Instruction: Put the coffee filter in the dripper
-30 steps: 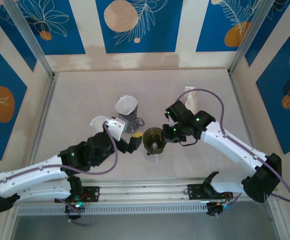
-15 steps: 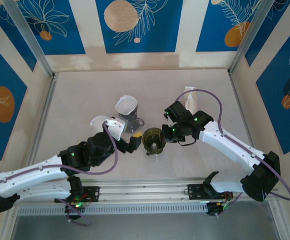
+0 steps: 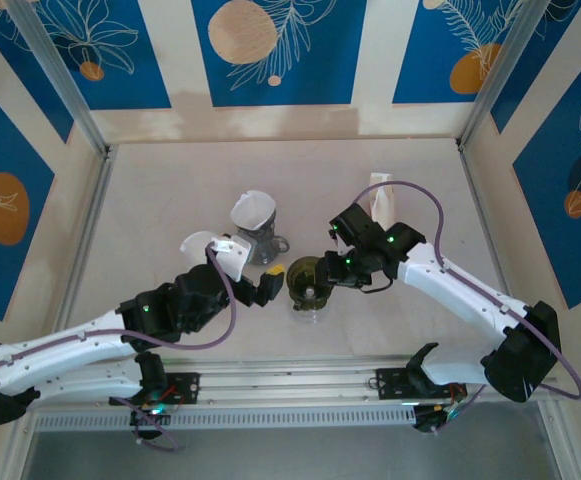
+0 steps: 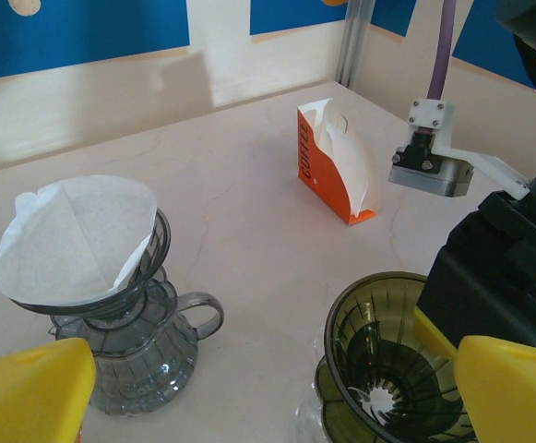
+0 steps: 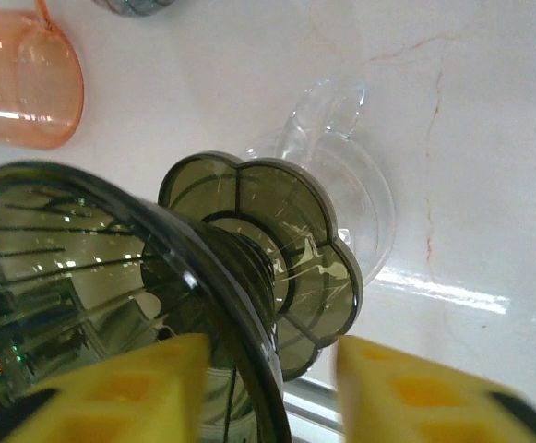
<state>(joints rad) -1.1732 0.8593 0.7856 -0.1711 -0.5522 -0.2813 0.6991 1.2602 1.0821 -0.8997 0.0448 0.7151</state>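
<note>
A white paper coffee filter (image 4: 74,235) sits in a clear grey dripper on a glass server (image 3: 254,222). A dark green dripper (image 3: 308,280) (image 4: 392,355) is empty and rests on a clear glass server (image 5: 346,189). My right gripper (image 3: 333,268) (image 5: 268,388) is open astride that dripper's rim (image 5: 240,314): one yellow finger is at the wall and the other stands clear of it. My left gripper (image 3: 273,279) (image 4: 268,406) is wide open just left of the dark dripper and holds nothing.
An orange and white filter box (image 4: 335,161) (image 3: 378,192) stands behind the right arm. An orange translucent cup (image 5: 23,88) lies left of the dark dripper. The aluminium rail (image 3: 290,385) runs along the near edge, and walls enclose the table.
My right gripper's jaws have parted from a shut grip on the dark dripper's rim. The left arm and both drippers stay where they were.
</note>
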